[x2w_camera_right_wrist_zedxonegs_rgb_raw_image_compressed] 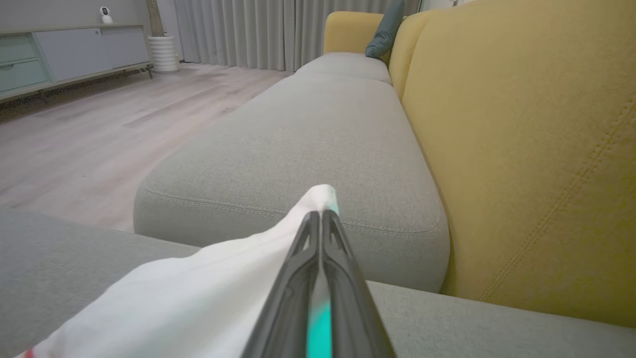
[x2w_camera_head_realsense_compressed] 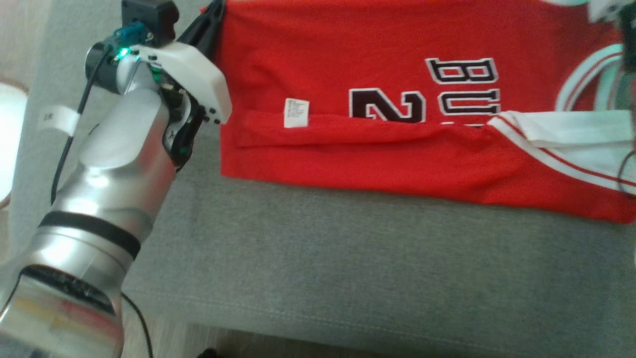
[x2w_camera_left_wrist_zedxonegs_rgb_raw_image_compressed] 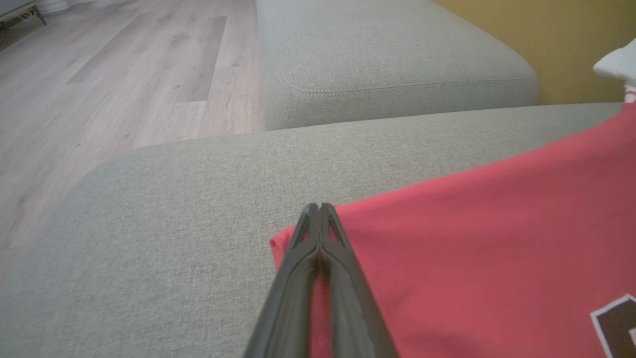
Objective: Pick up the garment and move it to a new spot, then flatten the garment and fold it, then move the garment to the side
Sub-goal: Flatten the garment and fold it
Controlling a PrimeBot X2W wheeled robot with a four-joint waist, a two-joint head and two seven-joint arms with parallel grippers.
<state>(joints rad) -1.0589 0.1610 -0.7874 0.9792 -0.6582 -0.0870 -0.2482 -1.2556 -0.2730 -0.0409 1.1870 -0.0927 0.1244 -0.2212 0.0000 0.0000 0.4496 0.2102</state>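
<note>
Grip on both ends: the left gripper (x2w_camera_left_wrist_zedxonegs_rgb_raw_image_compressed: 319,209) has its two dark fingers pressed together on the corner of the red garment (x2w_camera_left_wrist_zedxonegs_rgb_raw_image_compressed: 472,223). In the right wrist view, the right gripper (x2w_camera_right_wrist_zedxonegs_rgb_raw_image_compressed: 320,216) is likewise clamped, with a peak of the garment's white cloth poking out past its tips. From the head camera, the left gripper (x2w_camera_head_realsense_compressed: 206,25) sits at the far left corner of the jersey. The right gripper (x2w_camera_head_realsense_compressed: 627,20) is a dark blur at the far right, where the white trim begins.

Between them the garment (x2w_camera_head_realsense_compressed: 372,164) lies spread across the grey sofa seat (x2w_camera_head_realsense_compressed: 348,258), lettering and numerals facing up. A band along its near edge is turned over onto the lower part of the figures, with a small white label (x2w_camera_head_realsense_compressed: 296,113) at the fold line. Beyond the seat are a second grey cushion (x2w_camera_right_wrist_zedxonegs_rgb_raw_image_compressed: 298,139), the yellow backrest (x2w_camera_right_wrist_zedxonegs_rgb_raw_image_compressed: 521,149) and pale wood floor (x2w_camera_left_wrist_zedxonegs_rgb_raw_image_compressed: 99,74).

The work appears to be in the flatten-and-fold stage, with one fold laid and the far edge held at both corners. The next move would seem to call for both arms travelling together, keeping the cloth taut between them so the held edge comes over evenly. Unequal travel or slack risks a skewed or bunched fold.
</note>
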